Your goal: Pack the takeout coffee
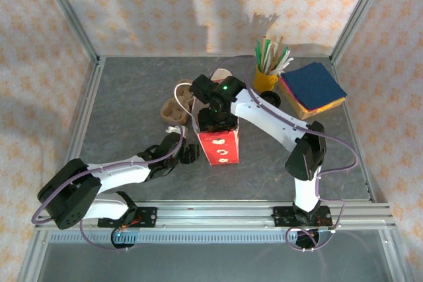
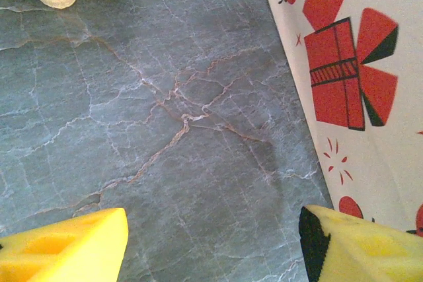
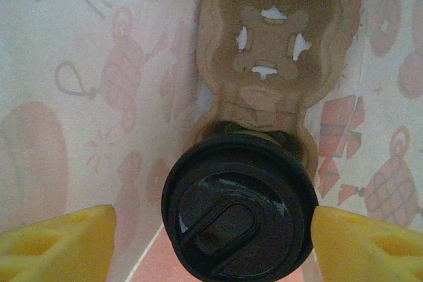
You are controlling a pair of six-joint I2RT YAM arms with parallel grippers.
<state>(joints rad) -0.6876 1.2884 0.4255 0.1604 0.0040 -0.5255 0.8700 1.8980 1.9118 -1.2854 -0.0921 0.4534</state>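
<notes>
- Your right tool (image 3: 213,226) is spread. Its yellow fingers (image 3: 56,246) stand either side of the takeout coffee (image 3: 238,219). One finger is clear of the lid, the other just beside its rim, and you cannot tell whether it touches.
- The takeout coffee, seen from above as a black lid, sits upright in a brown pulp carrier (image 3: 268,51) inside the red-and-white gift bag (image 3: 79,97).
- Your left tool (image 2: 213,229) is spread too, with bare bench (image 2: 165,130) between its tips and one tip just beside the bag's outer wall.
- Seen from overhead, the bag stands mid-bench. A yellow mug of sticks (image 1: 267,77) and a stack of napkins (image 1: 312,89) sit well apart from it at the far right.
</notes>
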